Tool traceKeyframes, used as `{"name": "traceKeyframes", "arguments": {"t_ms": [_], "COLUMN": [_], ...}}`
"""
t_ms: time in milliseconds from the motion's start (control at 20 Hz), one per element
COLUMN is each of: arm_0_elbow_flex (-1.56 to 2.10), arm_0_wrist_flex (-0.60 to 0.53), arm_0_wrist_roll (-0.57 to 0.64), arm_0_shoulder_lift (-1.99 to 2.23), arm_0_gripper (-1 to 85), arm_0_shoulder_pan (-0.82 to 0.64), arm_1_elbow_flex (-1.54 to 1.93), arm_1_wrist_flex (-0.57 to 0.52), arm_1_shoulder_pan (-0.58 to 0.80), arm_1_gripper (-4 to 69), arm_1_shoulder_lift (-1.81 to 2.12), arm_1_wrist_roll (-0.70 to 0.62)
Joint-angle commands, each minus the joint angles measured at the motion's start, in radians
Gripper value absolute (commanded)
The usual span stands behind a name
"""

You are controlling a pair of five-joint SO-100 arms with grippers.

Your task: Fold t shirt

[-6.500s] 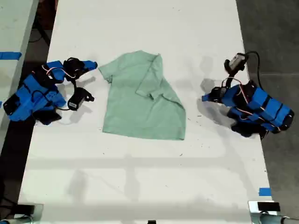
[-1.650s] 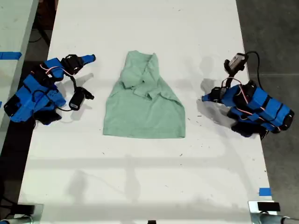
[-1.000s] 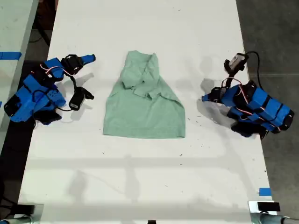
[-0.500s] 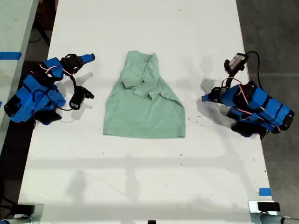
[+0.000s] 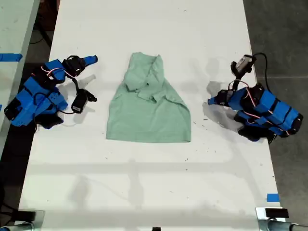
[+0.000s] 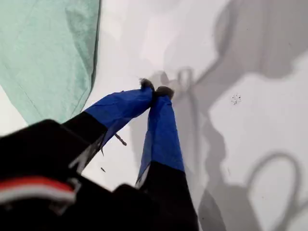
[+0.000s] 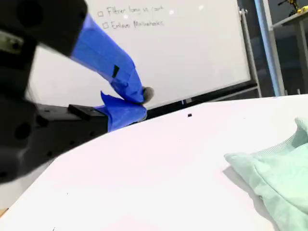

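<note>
The pale mint-green t shirt (image 5: 147, 108) lies flat in the middle of the white table (image 5: 144, 183), with both sleeves folded in over its chest and the hem toward the near edge. My first gripper (image 5: 210, 101) rests on the table to the exterior view's right of the shirt, shut and empty; its blue fingers (image 6: 161, 125) meet at the tips (image 6: 154, 89), and the shirt's edge (image 6: 43, 53) lies apart from them. My second gripper (image 5: 93, 59) sits to the exterior view's left of the shirt, shut (image 7: 142, 101) on nothing, with the shirt (image 7: 279, 178) off to one side.
Both blue arms are drawn back near the table's long edges. A strip of blue tape (image 5: 273, 197) marks the near corner on the exterior view's right. Another table (image 5: 12, 29) stands at that view's left. A whiteboard (image 7: 192, 53) stands beyond the table's far end.
Since the oldest frame the sleeve on the exterior view's left has been folded inward onto the shirt, and the second gripper has pulled back from it. Nothing has moved in the last second.
</note>
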Motion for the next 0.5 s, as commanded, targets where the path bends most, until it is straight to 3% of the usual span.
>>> {"name": "traceKeyframes", "arguments": {"t_ms": [0,450], "arm_0_elbow_flex": [0.040,0.040], "arm_0_wrist_flex": [-0.002,0.000], "arm_0_wrist_roll": [-0.020,-0.018], "arm_0_shoulder_lift": [0.009,0.009], "arm_0_gripper": [-0.2,-0.2], "arm_0_shoulder_pan": [-0.009,-0.003], "arm_1_elbow_flex": [0.044,0.044], "arm_1_wrist_flex": [0.003,0.003], "arm_1_shoulder_pan": [0.012,0.018], "arm_1_gripper": [1.9,1.9], "arm_1_shoulder_lift": [0.014,0.014], "arm_1_wrist_roll": [-0.008,-0.009]}}
